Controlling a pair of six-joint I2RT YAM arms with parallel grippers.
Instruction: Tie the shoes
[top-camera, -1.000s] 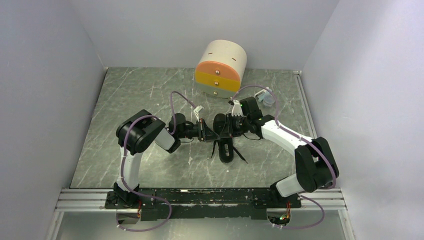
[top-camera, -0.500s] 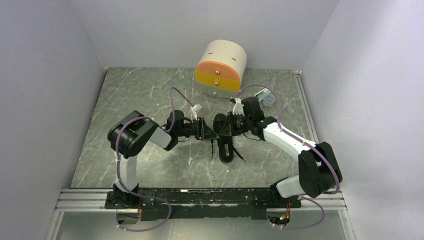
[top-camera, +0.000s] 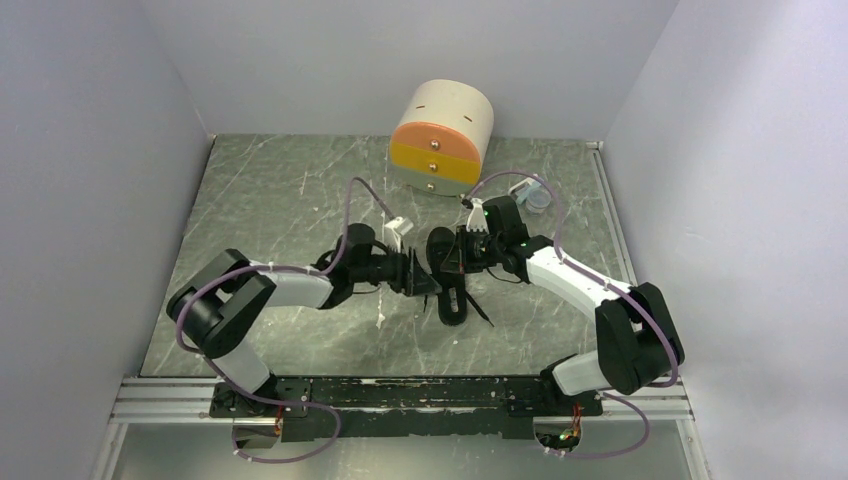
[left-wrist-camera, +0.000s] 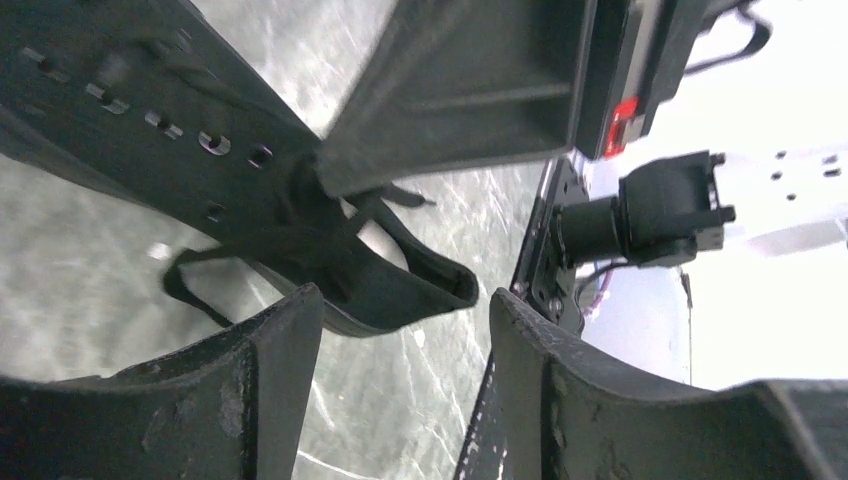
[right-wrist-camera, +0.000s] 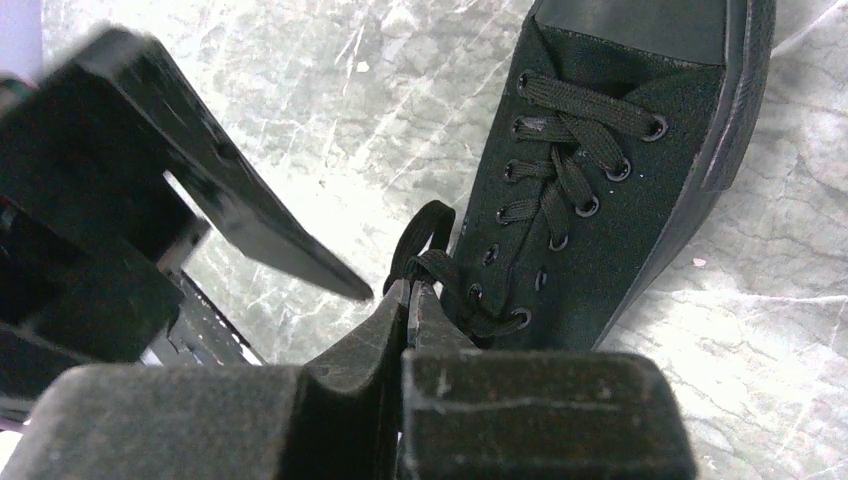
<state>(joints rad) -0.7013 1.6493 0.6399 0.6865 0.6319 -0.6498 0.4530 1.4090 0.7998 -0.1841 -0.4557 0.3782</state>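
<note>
The black shoe (top-camera: 452, 287) lies mid-table, toe toward the back. In the right wrist view the shoe (right-wrist-camera: 610, 170) shows its laced front, and a loose lace loop (right-wrist-camera: 423, 236) rises from the lower eyelets. My right gripper (right-wrist-camera: 411, 287) is shut, with that lace pinched at its tips; from above, the right gripper (top-camera: 452, 258) sits over the shoe's laces. My left gripper (top-camera: 424, 281) is at the shoe's left side, open. In the left wrist view the left gripper (left-wrist-camera: 405, 296) holds nothing, and the shoe (left-wrist-camera: 150, 120) with dangling laces lies just beyond its fingertips.
A round drawer box (top-camera: 443, 135) with orange and yellow fronts stands at the back centre. A small clear cup (top-camera: 538, 197) sits behind the right arm. Grey walls close in three sides, and a metal rail (top-camera: 400, 398) runs along the front.
The left gripper has opened and let go of the lace, while its elbow swung low and to the left. The right gripper has closed on the lace by the shoe.
</note>
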